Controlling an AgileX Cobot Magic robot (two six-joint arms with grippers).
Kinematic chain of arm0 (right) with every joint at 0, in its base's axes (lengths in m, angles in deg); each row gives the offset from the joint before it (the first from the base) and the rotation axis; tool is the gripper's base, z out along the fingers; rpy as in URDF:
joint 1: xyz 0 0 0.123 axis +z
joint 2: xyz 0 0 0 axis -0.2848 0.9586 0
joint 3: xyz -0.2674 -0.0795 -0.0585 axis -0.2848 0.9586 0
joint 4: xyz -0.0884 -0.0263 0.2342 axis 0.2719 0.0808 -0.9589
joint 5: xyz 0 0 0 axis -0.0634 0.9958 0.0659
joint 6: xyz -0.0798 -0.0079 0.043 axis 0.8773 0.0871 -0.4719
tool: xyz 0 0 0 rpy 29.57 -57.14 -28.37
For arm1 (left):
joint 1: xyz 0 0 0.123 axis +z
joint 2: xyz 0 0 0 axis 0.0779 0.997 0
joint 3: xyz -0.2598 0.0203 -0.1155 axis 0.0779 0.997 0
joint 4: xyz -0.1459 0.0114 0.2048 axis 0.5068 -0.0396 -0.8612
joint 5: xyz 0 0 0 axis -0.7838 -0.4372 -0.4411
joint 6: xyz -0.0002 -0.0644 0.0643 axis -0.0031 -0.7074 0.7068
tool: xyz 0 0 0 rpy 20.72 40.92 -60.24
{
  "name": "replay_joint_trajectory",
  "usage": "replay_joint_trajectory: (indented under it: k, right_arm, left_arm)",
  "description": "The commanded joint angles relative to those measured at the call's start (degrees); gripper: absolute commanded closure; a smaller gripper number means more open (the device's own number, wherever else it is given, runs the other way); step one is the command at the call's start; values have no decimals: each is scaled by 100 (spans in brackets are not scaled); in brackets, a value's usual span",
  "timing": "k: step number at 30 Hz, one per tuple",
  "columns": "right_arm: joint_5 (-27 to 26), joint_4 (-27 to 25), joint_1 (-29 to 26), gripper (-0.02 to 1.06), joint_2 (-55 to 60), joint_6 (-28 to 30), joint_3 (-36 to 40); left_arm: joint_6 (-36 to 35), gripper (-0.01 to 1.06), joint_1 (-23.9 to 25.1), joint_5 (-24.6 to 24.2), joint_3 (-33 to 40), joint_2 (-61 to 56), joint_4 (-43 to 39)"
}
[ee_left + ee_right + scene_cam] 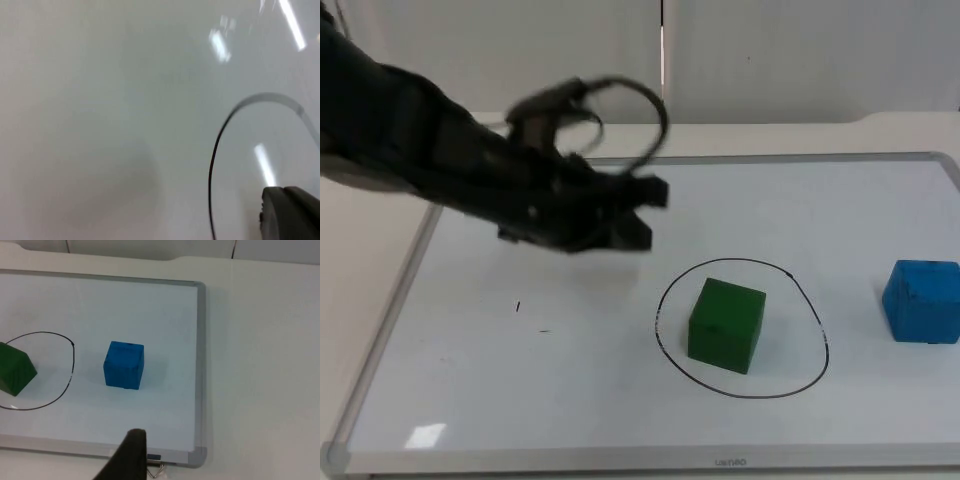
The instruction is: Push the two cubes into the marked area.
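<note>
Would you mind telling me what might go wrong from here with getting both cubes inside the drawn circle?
1. The blue cube sits outside the circle, near the whiteboard's right frame; an off-centre push may rotate it or send it wide.
2. The green cube already lies inside; pushing the blue one too far could knock it out.
3. The left tool hovers just up-left of the circle and might nudge the green cube.

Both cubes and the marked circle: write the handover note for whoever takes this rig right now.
Left pincer: above the whiteboard, up and left of the drawn circle, touching no cube.
Right pincer: at the whiteboard's near edge, short of the blue cube; that arm waits.
Done: green cube sits inside the circle.
Left: blue cube stands outside, to the circle's right; push it in.
</note>
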Motion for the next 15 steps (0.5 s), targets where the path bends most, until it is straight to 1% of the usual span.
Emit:
replay_joint_trajectory:
  k: [1, 4, 8, 13, 14, 15]
  right_arm:
    - [-26, 30, -10, -1, -18, -1, 15]
    - [-26, 30, -10, -1, -18, -1, 15]
    - [-26, 30, -10, -1, -18, -1, 15]
    - [-26, 30, -10, -1, -18, -1, 15]
    - [-26, 30, -10, -1, -18, -1, 15]
    - [-26, 30, -10, -1, -18, -1, 15]
  left_arm:
    - [-48, 105, 305, -508, -71, -427, 18]
    - [-74, 105, 407, -570, -71, -764, -21]
    - [-74, 105, 407, -570, -71, -1323, -209]
    - [-434, 105, 386, -570, -71, -2269, -728]
    - [-434, 105, 386, -570, -71, -2269, -728]
    - [-583, 105, 386, -570, -71, -2460, -892]
